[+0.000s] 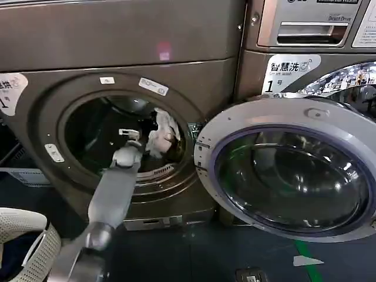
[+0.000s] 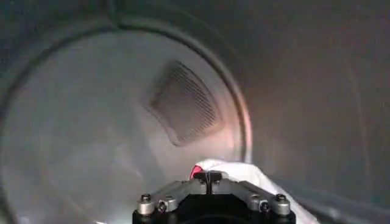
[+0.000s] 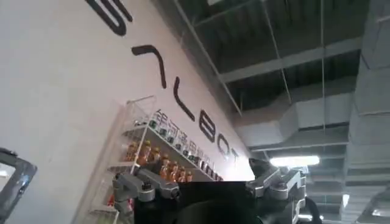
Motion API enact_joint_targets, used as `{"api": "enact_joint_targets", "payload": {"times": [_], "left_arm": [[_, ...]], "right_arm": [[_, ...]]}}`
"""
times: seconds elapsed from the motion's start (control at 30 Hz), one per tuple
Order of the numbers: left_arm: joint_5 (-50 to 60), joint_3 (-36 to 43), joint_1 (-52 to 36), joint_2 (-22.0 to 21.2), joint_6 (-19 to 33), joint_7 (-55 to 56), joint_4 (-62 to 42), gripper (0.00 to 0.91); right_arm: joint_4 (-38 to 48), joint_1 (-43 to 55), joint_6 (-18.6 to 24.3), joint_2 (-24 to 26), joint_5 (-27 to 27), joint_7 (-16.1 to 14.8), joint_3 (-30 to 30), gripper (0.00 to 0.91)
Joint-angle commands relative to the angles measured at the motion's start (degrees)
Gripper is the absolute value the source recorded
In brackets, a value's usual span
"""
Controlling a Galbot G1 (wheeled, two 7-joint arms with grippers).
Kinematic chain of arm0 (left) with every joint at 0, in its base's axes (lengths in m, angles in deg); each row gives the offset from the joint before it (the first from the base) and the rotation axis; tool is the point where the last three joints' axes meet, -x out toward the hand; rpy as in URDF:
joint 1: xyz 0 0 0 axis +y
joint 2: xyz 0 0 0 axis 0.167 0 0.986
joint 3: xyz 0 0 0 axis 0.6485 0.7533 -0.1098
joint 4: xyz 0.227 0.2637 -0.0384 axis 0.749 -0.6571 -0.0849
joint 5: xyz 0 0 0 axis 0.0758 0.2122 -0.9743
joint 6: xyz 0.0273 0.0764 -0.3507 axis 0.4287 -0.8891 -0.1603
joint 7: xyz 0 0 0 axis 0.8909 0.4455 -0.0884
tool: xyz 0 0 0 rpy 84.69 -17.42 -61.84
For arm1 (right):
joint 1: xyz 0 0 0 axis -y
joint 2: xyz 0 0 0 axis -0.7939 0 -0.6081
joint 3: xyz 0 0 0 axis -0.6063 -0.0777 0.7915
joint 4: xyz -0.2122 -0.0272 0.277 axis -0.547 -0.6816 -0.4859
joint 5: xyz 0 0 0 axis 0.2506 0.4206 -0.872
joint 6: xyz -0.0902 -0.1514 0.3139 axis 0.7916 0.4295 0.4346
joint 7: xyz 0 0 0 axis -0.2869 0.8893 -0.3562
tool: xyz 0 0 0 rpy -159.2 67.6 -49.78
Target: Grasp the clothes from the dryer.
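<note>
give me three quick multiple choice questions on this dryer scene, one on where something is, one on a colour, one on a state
1. Where is the left gripper?
A. inside the drum of the dryer
B. beside the open door
C. over the basket

2. What colour is the cloth in the drum?
A. dark blue
B. white
C. green

3. What state is the dryer door in?
A. shut
C. removed and lying on the floor
B. swung open to the right

Answers:
1. A, the head view shows the left arm reaching through the round opening, and the left wrist view looks at the drum's back wall.
2. B, a white cloth lies just ahead of the gripper, with a small pink spot at its edge.
3. B, the round glass door stands open beside the opening.
</note>
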Motion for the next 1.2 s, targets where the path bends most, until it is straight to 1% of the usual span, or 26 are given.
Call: {"api": "enact_joint_targets", "payload": {"times": [0.03, 0.1, 0.27, 0.93, 1.03, 1.2], "left_arm": [[3.6, -8.5, 13.2, -0.9, 9.3, 10.2, 18.5, 0.0], [5.1, -9.0, 13.6, -1.1, 10.3, 10.6, 19.3, 0.0], [5.9, -8.7, 14.0, -1.2, 9.2, 10.9, 21.0, 0.0], [6.8, -8.7, 16.1, -1.6, 6.9, 11.1, 21.7, 0.0], [7.6, -8.9, 17.1, -1.8, 5.0, 11.9, 22.2, 0.0], [7.7, -9.0, 17.9, -1.8, 4.5, 12.0, 23.0, 0.0]], "right_arm": [[-0.3, 0.2, 1.4, 0.1, 0.6, -0.2, -0.2, 0.907], [-0.4, 0.3, 1.4, 0.1, 0.5, -0.2, -0.3, 0.907], [-0.5, 0.1, 2.2, 0.0, -0.5, 0.6, -0.4, 0.907], [-0.8, -0.4, 3.0, 0.0, -1.1, 0.8, -0.4, 0.907], [-0.8, -0.3, 3.0, -0.1, -1.2, 0.2, -0.4, 0.907], [-1.4, -0.3, 2.6, -0.1, -1.4, -0.2, -0.3, 0.907]]}}
